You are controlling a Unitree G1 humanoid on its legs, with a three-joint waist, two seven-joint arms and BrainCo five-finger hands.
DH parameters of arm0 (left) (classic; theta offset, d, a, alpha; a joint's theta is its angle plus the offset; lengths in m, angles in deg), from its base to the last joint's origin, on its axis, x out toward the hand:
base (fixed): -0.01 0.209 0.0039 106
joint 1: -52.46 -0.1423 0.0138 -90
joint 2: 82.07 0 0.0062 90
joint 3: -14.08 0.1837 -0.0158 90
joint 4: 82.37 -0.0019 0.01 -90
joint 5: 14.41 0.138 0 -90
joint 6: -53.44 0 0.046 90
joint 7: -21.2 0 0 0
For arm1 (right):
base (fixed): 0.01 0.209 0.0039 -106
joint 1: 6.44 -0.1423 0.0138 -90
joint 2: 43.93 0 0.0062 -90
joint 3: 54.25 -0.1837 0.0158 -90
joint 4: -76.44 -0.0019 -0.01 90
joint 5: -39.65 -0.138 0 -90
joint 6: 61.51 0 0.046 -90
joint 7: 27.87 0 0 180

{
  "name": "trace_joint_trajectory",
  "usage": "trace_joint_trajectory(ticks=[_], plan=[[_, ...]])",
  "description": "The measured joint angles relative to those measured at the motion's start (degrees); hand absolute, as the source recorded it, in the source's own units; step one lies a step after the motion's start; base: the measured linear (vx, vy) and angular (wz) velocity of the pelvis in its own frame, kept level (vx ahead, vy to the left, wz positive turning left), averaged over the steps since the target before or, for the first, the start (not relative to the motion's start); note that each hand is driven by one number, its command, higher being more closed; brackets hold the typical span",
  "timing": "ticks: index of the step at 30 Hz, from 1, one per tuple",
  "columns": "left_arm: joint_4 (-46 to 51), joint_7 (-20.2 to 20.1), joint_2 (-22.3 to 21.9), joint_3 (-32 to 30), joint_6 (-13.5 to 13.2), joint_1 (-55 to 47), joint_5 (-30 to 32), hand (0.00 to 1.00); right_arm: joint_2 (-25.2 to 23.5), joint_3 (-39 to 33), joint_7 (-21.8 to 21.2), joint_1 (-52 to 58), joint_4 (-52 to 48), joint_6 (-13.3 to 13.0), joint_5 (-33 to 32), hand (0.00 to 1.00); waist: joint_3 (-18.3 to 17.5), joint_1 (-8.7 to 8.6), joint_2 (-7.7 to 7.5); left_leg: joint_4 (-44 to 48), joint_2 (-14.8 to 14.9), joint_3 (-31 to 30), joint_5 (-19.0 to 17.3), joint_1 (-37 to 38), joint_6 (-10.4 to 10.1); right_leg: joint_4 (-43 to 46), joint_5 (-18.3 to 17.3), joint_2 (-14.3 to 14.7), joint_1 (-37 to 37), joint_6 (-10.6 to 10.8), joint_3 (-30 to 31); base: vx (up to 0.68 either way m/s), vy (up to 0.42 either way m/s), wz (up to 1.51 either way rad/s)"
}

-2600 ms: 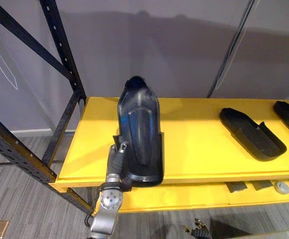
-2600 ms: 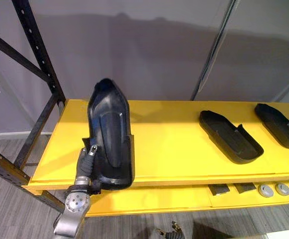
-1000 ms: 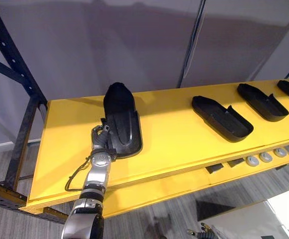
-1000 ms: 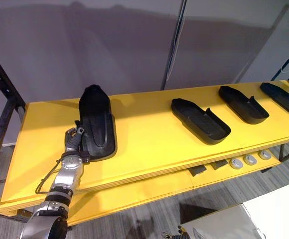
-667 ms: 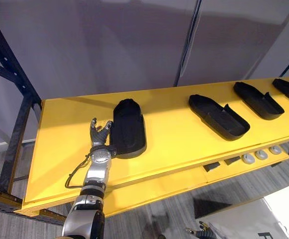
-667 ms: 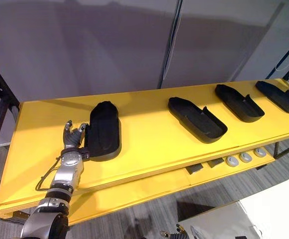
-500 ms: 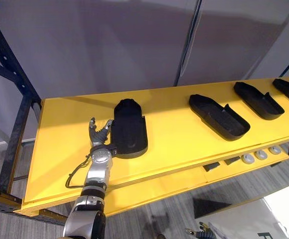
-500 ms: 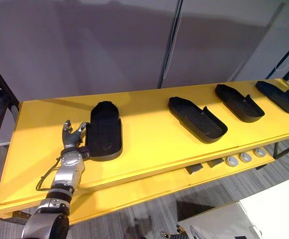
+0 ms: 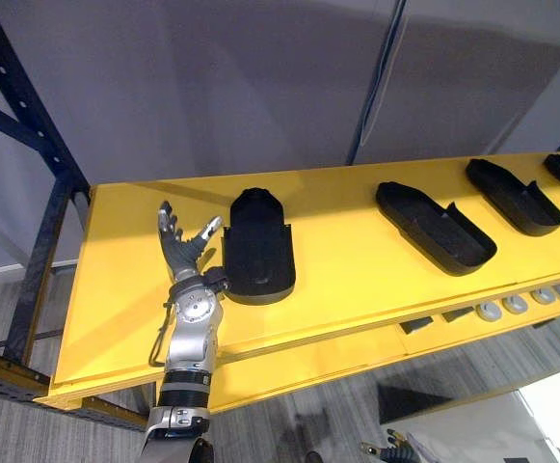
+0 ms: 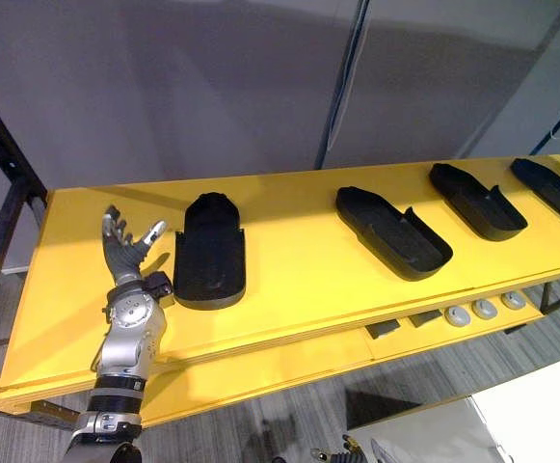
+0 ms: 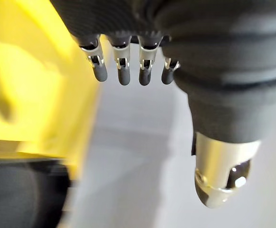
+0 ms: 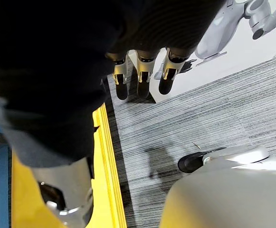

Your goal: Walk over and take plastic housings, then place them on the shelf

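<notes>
The nearest plastic housing [image 9: 257, 249] lies flat on the yellow shelf [image 9: 347, 280] toward its left end, about midway between the back and front edges. Its rounded end points to the back and its squared end to the front edge. The left hand [image 9: 185, 249] stands just beside the housing's left wall, its forearm coming in over the front edge. Its fingers are spread, point upward and hold nothing; the thumb tip is close to the wall and looks apart from it. The right hand [image 12: 143, 78] hangs low beside a yellow edge of the shelf, over the grey floor, its fingers straight, relaxed and empty. A second housing [image 9: 436, 228] and two more beyond it lie in a row toward the right end of the shelf, hollow side up and well apart from one another. By its look, the housing is a stiff moulded shell: thin-walled, long and likely light for its bulk, with a smooth dark skin that the silver fingers could slide on. It should not crush or bend much, though a thin rim may flex under a hard pinch. Taken by one end alone it would probably lever and swing. The better hold is likely on a long side wall near the middle, thumb on one face and fingers on the other, or round the squared end. Small grey discs [image 9: 490, 311] sit on the lower ledge under the front edge, toward the right.
</notes>
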Motion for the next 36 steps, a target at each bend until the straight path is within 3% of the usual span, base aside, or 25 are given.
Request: trace_joint_trajectory(ticks=[7,8,15,23,36], plan=[[11.53,-5.89,-0.1,8.64,-1.21,-8.4,5.28,0.0,0.84,0.19,-0.32,1.71,0.26,-0.1,-0.01,0.0,0.28,1.26,0.8,-0.02,-0.17,-0.25,0.19,0.08,0.19,1.98,-0.89,-0.03,-0.69,0.89,0.1,0.0,0.0,0.0],[13.2,-6.8,0.06,10.36,-1.72,-10.56,6.37,1.0,0.95,0.2,-0.35,1.92,0.3,-0.12,-0.01,0.0,0.27,1.33,0.95,-0.02,-0.17,-0.27,0.21,0.07,0.2,2.16,-0.95,-0.02,-0.78,0.93,0.1,0.0,0.0,0.0],[16.8,-13.17,0.91,20.86,-5.34,-25.1,11.25,1.0,1.59,1.35,-0.32,2.65,0.9,-1.09,-0.01,0.0,-0.24,2.33,1.83,-0.02,-0.15,0.1,0.33,-0.04,0.19,2.59,-1.02,0.05,-1.31,1.01,0.17,0.0,0.012,-0.01],[8.27,-17.42,2.17,24.23,-5.6,-30.05,11.67,1.0,2.37,3.03,0.03,3.32,0.73,-1.11,-0.01,0.0,-1.0,3.48,2.52,-0.04,-0.04,0.16,0.67,-0.08,0.17,2.55,-1.04,0.09,-1.7,1.01,-0.1,0.0,0.0,0.0],[-6.8,-15.43,2.86,24.12,-4.57,-21.25,16.91,1.0,2.67,3.63,0.93,3.29,0.76,-1.11,0.0,0.0,-1.88,2.47,2.46,-0.03,-0.04,0.05,0.69,-0.58,0.17,1.28,-0.85,-0.04,-1.73,0.86,-0.6,0.0,0.0,0.0]])
